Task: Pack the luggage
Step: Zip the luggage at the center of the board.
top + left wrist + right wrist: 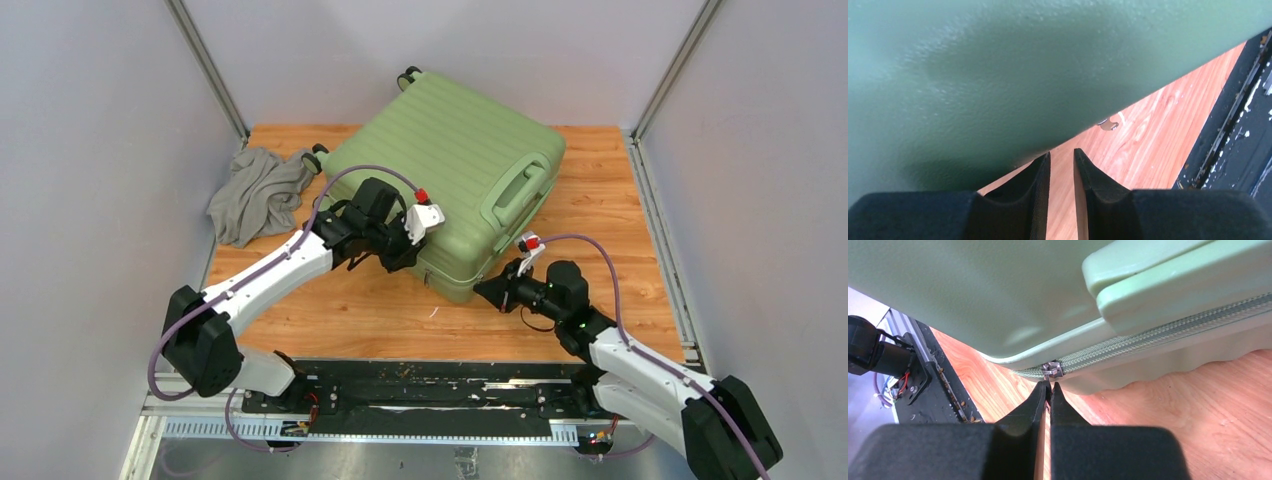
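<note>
The luggage (pixel 450 170), a light-green ribbed suitcase, lies closed and flat on the wooden table (pixel 370 315). Its handle (pixel 520 190) faces the front right and its wheels (pixel 408 75) point to the back. My left gripper (pixel 408 252) is at its near-left side. In the left wrist view the left gripper (pixel 1062 152) stands open by a narrow gap, nothing between the fingers, just under the green shell (pixel 998 75). My right gripper (pixel 485 290) is at the suitcase's near corner. In the right wrist view the right gripper (pixel 1049 385) is shut on the metal zipper pull (pixel 1052 369) of the green zipper (pixel 1158 332).
A crumpled grey cloth (pixel 255 195) lies on the table at the back left, touching the suitcase's corner. A small metal tab (pixel 1109 123) pokes out under the shell. The black base rail (pixel 430 385) runs along the near edge. Grey walls close in on both sides.
</note>
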Robot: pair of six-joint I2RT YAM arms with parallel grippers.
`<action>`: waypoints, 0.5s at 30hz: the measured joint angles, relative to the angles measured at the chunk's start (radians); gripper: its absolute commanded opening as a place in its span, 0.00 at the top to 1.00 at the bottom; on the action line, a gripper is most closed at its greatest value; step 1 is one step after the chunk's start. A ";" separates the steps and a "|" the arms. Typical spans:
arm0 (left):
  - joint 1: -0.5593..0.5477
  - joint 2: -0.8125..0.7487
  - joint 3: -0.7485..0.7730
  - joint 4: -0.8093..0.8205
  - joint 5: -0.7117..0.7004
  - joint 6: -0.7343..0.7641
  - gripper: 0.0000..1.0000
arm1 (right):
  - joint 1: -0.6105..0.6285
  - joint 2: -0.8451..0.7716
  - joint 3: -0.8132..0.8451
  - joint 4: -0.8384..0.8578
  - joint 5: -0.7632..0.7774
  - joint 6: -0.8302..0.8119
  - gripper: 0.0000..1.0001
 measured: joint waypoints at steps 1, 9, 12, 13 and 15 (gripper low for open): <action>0.000 -0.001 -0.003 0.010 -0.002 -0.013 0.75 | 0.003 -0.012 -0.002 -0.004 0.008 -0.002 1.00; -0.001 -0.002 0.003 0.083 -0.018 -0.116 0.78 | 0.019 -0.090 -0.017 -0.059 0.087 -0.026 1.00; -0.001 -0.002 0.023 0.082 -0.020 -0.154 0.78 | 0.041 -0.099 -0.019 -0.064 0.115 -0.033 1.00; -0.001 -0.002 0.027 0.081 -0.019 -0.168 0.79 | 0.052 -0.099 -0.019 -0.064 0.126 -0.036 1.00; -0.001 -0.002 0.029 0.082 -0.016 -0.195 0.79 | 0.090 -0.100 -0.019 -0.064 0.177 -0.045 1.00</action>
